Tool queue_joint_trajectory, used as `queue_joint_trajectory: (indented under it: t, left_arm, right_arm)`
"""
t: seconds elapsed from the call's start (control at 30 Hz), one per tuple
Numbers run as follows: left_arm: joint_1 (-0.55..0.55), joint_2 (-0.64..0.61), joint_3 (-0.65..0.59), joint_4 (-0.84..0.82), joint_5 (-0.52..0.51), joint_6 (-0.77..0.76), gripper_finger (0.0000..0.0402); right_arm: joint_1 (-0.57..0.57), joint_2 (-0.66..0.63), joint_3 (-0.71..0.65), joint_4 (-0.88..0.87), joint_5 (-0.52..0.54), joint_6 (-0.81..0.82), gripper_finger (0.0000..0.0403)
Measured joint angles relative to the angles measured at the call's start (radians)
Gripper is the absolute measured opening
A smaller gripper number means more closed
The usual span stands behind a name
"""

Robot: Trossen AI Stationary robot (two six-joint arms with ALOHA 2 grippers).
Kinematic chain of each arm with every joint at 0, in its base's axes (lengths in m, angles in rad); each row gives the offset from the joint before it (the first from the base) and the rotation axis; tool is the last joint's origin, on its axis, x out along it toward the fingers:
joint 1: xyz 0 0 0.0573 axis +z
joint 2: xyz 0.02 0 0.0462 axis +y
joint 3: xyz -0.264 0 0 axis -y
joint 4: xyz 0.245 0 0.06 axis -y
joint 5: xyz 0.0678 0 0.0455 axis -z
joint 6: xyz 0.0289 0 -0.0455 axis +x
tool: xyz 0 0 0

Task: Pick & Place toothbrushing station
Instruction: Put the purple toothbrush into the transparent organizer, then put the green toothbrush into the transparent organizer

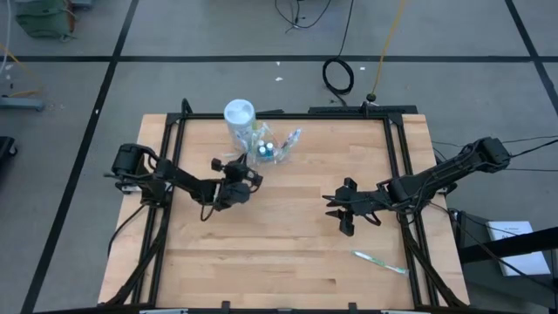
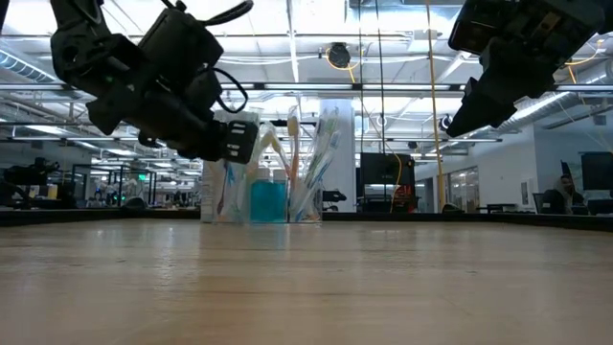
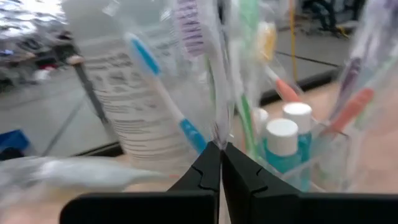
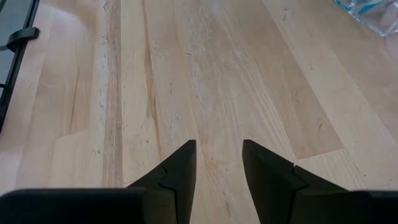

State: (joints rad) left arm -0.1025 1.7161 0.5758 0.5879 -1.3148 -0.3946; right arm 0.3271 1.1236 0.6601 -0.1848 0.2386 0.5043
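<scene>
The clear plastic holder [image 1: 272, 148] stands at the table's far middle with several wrapped toothbrushes and small white-capped bottles of blue liquid in it; it also shows in the low view [image 2: 287, 196]. My left gripper [image 1: 241, 177] is just near-left of the holder, above the table, shut on the clear wrapper of a toothbrush [image 3: 217, 93]. My right gripper [image 1: 335, 208] is open and empty over the table's right middle. One more wrapped toothbrush [image 1: 380, 262] lies flat on the table near the right front. My left gripper pinches a thin strip of the toothbrush's clear wrapper [image 3: 219, 138] between its two shut fingertips [image 3: 208, 163]. The fingers come roughly level from the table's left side. The wrapper runs on past the fingertips toward the holder; its lower end is hidden.
A white-topped cylindrical bottle [image 1: 239, 113] with printed text stands just far-left of the holder, close to my left gripper. Black frame rails [image 1: 397, 148] run along the table's sides and far edge. Bare wood [image 4: 205, 74] lies under my right gripper.
</scene>
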Motion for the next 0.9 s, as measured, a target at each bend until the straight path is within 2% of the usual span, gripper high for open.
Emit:
queue_joint_trajectory:
  t: [0.17,0.27,0.57,0.67,0.9]
  left_arm:
    - [0.035,0.0,0.0,-0.002,0.142,-0.003,0.0018]
    - [0.046,0.0,0.0,-0.001,0.193,0.002,0.0034]
    - [0.03,0.001,0.0,-0.013,0.2,-0.004,0.009]
    - [0.008,-0.02,-0.001,-0.015,0.192,0.048,0.011]
    - [-0.04,-0.166,-0.001,-0.03,0.146,0.125,0.0139]
  right_arm:
    - [0.0,0.0,0.0,0.0,0.0,0.0,0.0125]
    - [0.0,0.0,0.0,0.0,0.0,0.0,0.0125]
    - [0.0,0.0,0.0,0.0,0.0,0.0,0.0125]
    - [0.0,0.0,0.0,0.0,0.0,0.0,0.0125]
    - [0.002,0.0,0.0,0.003,-0.004,0.003,0.0125]
